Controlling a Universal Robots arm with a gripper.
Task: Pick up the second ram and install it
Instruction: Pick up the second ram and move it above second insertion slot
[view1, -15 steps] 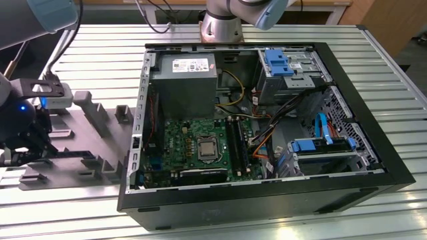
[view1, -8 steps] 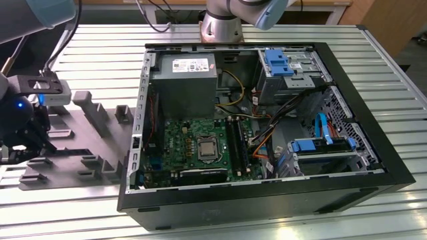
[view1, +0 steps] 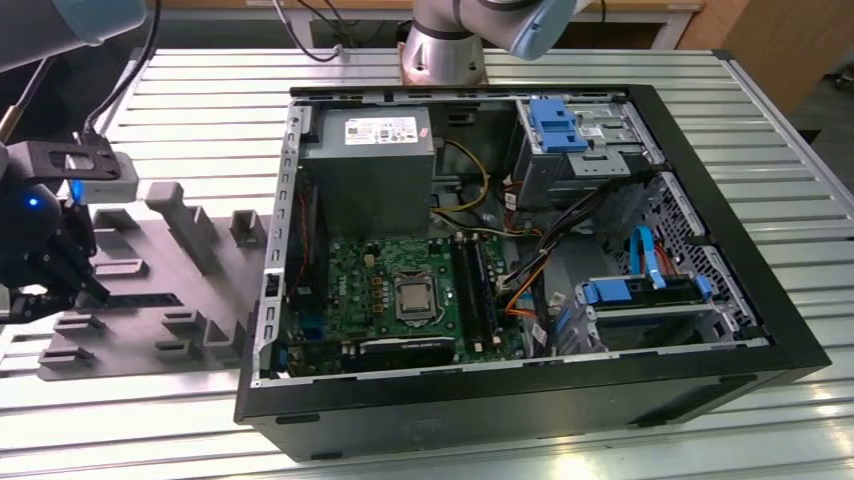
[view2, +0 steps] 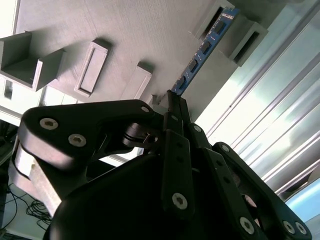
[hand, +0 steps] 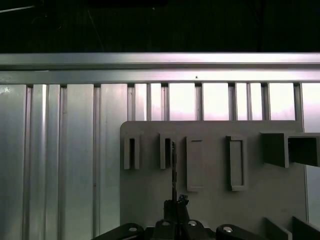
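Observation:
The second ram (view2: 202, 50) is a thin blue board with black chips. It is held on edge above the light grey tray (view2: 125, 30). My gripper (view2: 172, 100) is shut on one end of the stick. In the first wrist view the ram (hand: 173, 165) shows edge-on as a thin dark line running from the gripper (hand: 176, 205) to a pair of tray blocks. In the exterior view the gripper (view1: 74, 290) sits low over the tray (view1: 200, 300) at the exterior view's left, with the ram (view1: 140, 299) a dark strip beside it.
An open computer case (view1: 534, 410) lies to the exterior view's right of the tray, with its motherboard (view1: 400, 300) and black memory slots (view1: 474, 290) exposed. Cables and blue drive bays (view1: 641, 290) crowd the case's far side. Everything rests on a ribbed metal table (view1: 200, 90).

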